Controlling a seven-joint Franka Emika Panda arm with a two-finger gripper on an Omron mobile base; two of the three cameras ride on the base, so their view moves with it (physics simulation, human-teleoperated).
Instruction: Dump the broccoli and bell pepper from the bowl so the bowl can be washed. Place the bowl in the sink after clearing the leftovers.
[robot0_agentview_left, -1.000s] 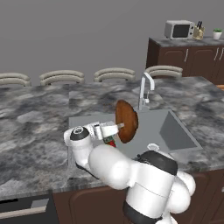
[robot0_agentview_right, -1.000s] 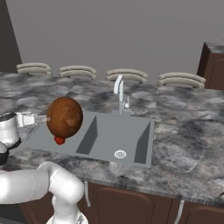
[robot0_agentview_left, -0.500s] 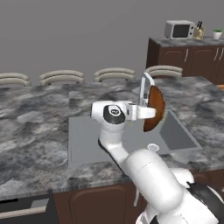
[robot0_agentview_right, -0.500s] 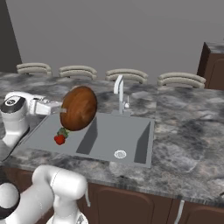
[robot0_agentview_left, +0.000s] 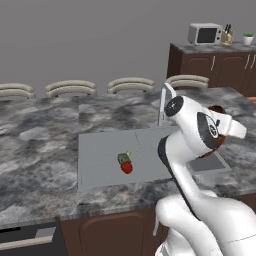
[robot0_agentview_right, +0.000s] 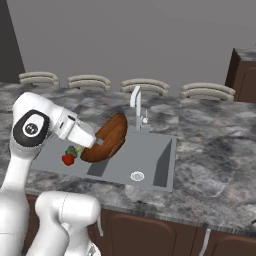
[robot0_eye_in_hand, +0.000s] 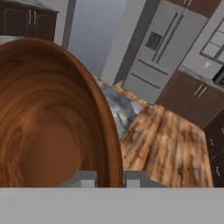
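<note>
bowl (robot0_eye_in_hand: 52, 127) rim pinched between jaws, tipped

Sink (robot0_agentview_right: 150, 165) — set in counter (robot0_agentview_right: 210, 165), faucet (robot0_agentview_right: 136, 102) at its rear edge. Broccoli (robot0_agentview_left: 123, 158) and bell pepper (robot0_agentview_left: 127, 167) — touching, on the sink's flat left section. Bowl (robot0_agentview_right: 107, 138) — tilted on edge above the basin, right of both.

Glossy white rounded arm links, dark joint bands, round black-and-white joint cap
</note>
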